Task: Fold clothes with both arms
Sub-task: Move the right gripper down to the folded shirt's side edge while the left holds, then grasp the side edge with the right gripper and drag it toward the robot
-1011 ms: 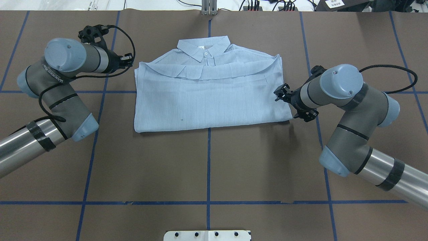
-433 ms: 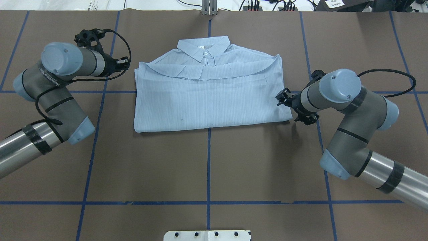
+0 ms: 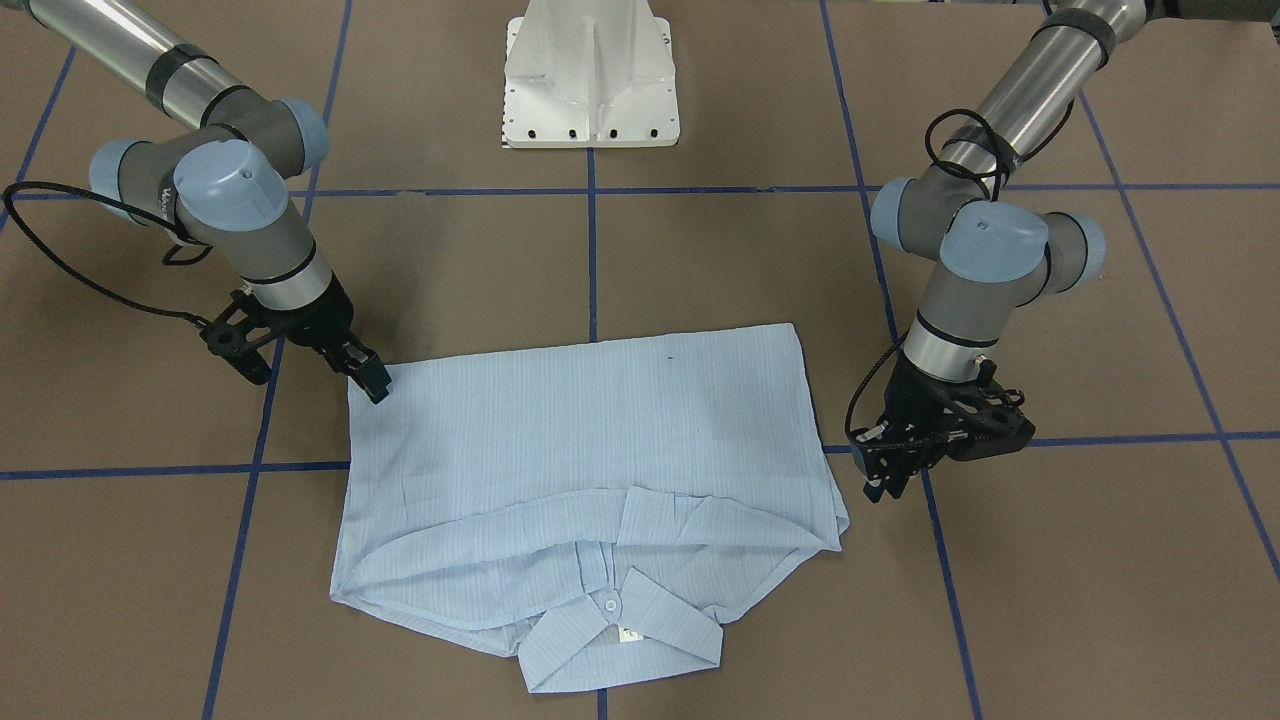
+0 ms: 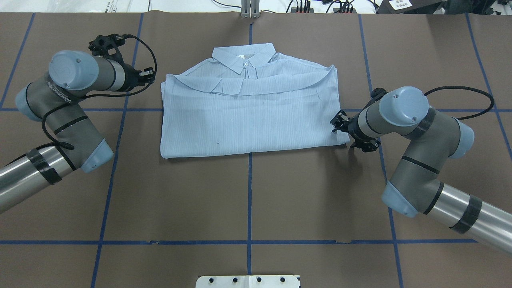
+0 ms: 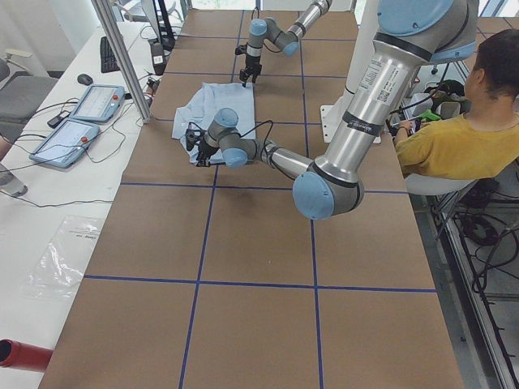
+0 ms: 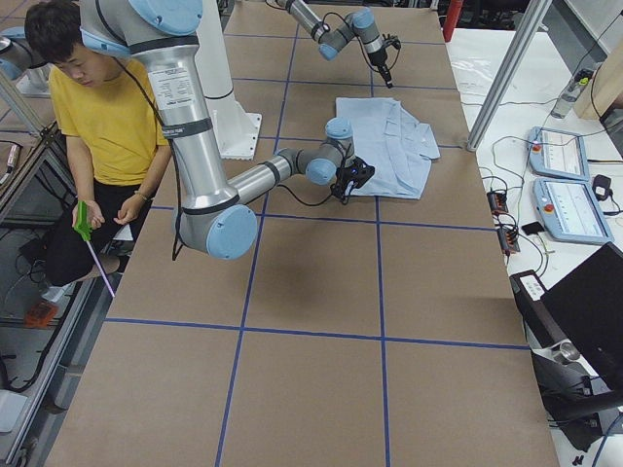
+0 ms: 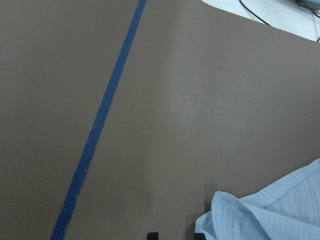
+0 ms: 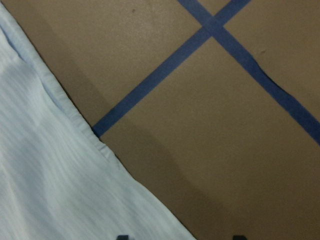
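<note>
Since the shirt (image 3: 590, 430) seems to need another fold, the left gripper (image 3: 882, 485) and right gripper (image 3: 372, 383) sit open and empty by its sides, ready to grab.

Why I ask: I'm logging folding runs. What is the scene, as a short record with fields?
shirt: light blue, folded, flat on the table, collar away from the robot
left claw: beside the shirt's collar-end corner, slightly open, holding nothing
right claw: open over the shirt's edge by its near corner, nothing gripped
person: seated beside the table, in yellow
</note>
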Robot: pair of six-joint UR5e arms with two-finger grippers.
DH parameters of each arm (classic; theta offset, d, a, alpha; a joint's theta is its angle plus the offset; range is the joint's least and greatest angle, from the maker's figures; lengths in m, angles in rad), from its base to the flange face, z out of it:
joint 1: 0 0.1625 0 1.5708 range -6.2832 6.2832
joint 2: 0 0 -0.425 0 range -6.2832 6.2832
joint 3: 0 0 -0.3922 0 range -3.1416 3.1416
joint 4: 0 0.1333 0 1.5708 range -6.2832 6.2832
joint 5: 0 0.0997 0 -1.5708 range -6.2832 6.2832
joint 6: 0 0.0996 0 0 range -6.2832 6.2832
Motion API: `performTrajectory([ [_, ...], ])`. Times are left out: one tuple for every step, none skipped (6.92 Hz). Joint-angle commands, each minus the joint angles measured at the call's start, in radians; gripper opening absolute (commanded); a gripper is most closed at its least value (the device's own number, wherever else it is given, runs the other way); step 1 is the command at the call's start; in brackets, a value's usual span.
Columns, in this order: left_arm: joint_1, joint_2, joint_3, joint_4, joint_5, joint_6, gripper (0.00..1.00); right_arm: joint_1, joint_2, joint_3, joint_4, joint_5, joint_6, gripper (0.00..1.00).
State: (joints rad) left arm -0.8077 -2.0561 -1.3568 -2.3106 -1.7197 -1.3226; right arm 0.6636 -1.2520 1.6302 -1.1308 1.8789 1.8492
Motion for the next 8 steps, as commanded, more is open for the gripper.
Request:
performTrajectory([
  [-0.001,0.005,-0.007,0.000,0.000,-0.001,0.36,-0.002,-0.021,0.014,0.008,0.028,-0.004,0.00],
  [-0.002,0.007,-0.018,0.000,0.002,-0.001,0.36,0.001,-0.023,0.014,0.009,0.038,-0.008,0.00],
  [-0.001,0.007,-0.019,0.000,0.000,-0.003,0.36,0.002,-0.026,0.037,0.008,0.051,-0.010,0.00],
  [-0.001,0.007,-0.018,0.000,0.000,-0.004,0.36,0.004,-0.030,0.043,0.008,0.058,-0.010,0.00],
  [-0.001,0.011,-0.019,0.000,0.000,-0.004,0.36,0.005,-0.046,0.092,-0.006,0.066,-0.008,0.00],
  [-0.001,0.011,-0.024,0.000,-0.001,-0.004,0.36,0.005,-0.123,0.218,-0.035,0.080,-0.007,0.00],
  [-0.002,0.013,-0.050,0.005,-0.008,-0.003,0.36,-0.008,-0.247,0.388,-0.103,0.123,-0.007,0.00],
  [-0.002,0.013,-0.054,0.008,-0.012,-0.003,0.36,-0.077,-0.335,0.516,-0.162,0.169,-0.002,0.00],
])
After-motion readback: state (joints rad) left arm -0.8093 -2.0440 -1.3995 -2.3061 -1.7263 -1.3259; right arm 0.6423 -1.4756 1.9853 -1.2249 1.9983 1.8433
